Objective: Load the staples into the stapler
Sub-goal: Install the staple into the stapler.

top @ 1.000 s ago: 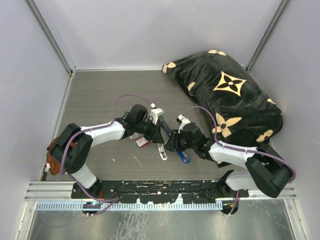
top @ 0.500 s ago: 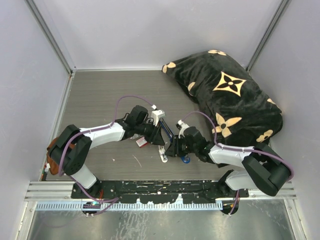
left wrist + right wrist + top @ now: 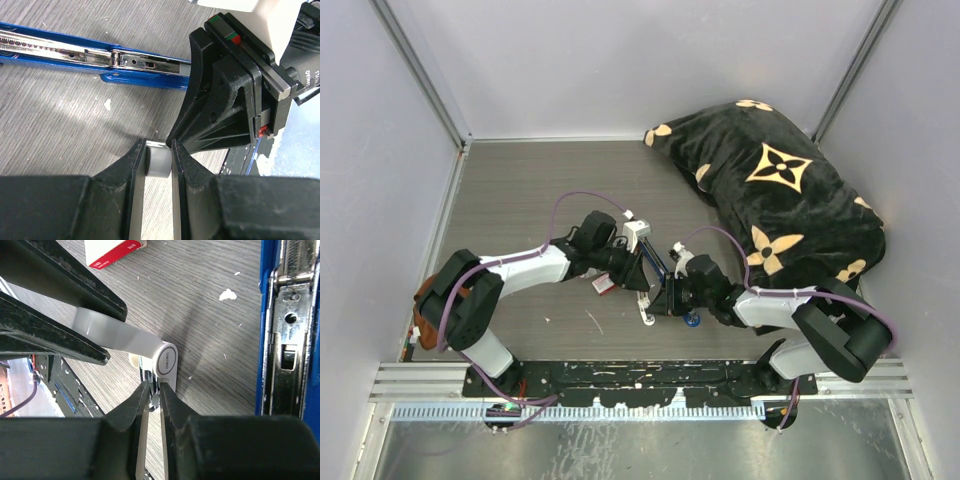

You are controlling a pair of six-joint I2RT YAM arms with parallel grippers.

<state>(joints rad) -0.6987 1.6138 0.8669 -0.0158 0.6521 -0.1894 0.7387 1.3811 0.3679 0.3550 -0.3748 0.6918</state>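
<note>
- Progress: the stapler (image 3: 100, 55) lies opened out flat on the counter (image 3: 210, 340) with its silver channel facing up. I see no separate block of staples seated in the stretch of channel in view, so I judge the loading not yet done.
- Staples: I cannot pick them out for certain. A small dark bit sits in the slit between my right fingers (image 3: 175, 412), just under the round end of the white oblong piece (image 3: 130, 340). It is too small to call.
- Left fingers (image 3: 127, 172): clamped on the white oblong piece, one on each flat side.
- Right fingers: drawn nearly together at the end of that piece, where it sticks out past the left fingers. I cannot tell whether they pinch anything.
- Stapler position: crosswise just beyond the left fingertips, and alongside the right fingers on their right, roughly parallel and apart from them.
- The red-and-white box (image 3: 115, 250) lies on the counter past the right fingertips.
- Pose: the left arm (image 3: 520, 265) and right arm (image 3: 760, 300) both reach low and inward, wrists meeting nose to nose.
- Left to do, as I judge it: get the staples free, set them in the channel and close the stapler.
</note>
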